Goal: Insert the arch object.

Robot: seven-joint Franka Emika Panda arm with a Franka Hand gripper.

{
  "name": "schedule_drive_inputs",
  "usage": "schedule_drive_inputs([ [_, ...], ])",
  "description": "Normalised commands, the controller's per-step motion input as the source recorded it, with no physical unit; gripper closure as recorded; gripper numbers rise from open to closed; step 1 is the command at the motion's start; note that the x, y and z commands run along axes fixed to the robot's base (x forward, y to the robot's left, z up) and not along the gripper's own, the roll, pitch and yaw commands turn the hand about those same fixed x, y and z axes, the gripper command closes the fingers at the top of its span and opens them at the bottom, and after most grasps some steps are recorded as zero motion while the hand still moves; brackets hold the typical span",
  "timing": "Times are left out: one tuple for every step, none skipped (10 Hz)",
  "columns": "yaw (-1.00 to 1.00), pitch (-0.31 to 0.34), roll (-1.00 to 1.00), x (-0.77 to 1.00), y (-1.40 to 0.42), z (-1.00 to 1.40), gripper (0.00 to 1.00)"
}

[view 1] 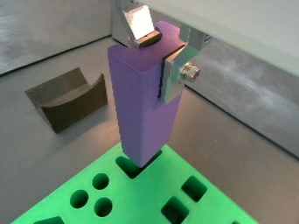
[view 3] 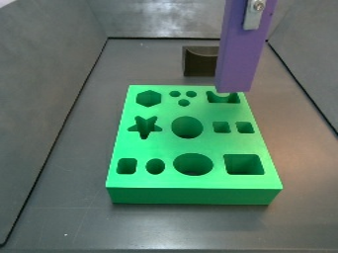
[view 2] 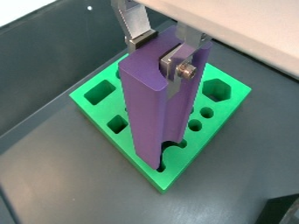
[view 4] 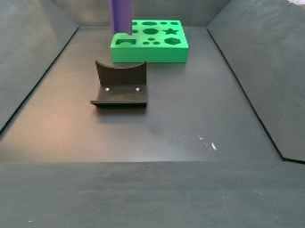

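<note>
Gripping the purple block (view 1: 142, 101) at its top, your gripper (view 1: 162, 54) clamped on it, block tall, slim, upright, its foot just above a hole at the green board's (view 2: 107, 94) edge.

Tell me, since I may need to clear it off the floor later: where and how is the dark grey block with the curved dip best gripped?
Come from above and close on the dark grey block's two flat outer side faces, spanning its width below the raised ends; the curved dip on top offers no parallel surfaces. The gripper is now shut on the purple arch object over the green board.
</note>
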Motion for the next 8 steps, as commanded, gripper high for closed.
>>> schedule_drive_inputs([
  [-0.02,0.000,-0.04,0.00,0.05,0.00,1.00],
  [-0.05,-0.004,-0.09,-0.02,0.12,-0.20,1.00],
  [0.00,-0.066,-0.11,-0.17,0.15,-0.29,1.00],
  [0.00,-0.059,-0.14,-0.11,0.09,-0.22,1.00],
  [-0.03,-0.036,-0.15,-0.02,0.00,-0.18,1.00],
  [-0.08,-0.051,-0.19,0.00,-0.01,-0.15,1.00],
  [-0.22,-0.057,-0.21,0.10,-0.03,-0.15,1.00],
  [-0.23,-0.053,-0.18,0.03,0.00,-0.18,1.00],
])
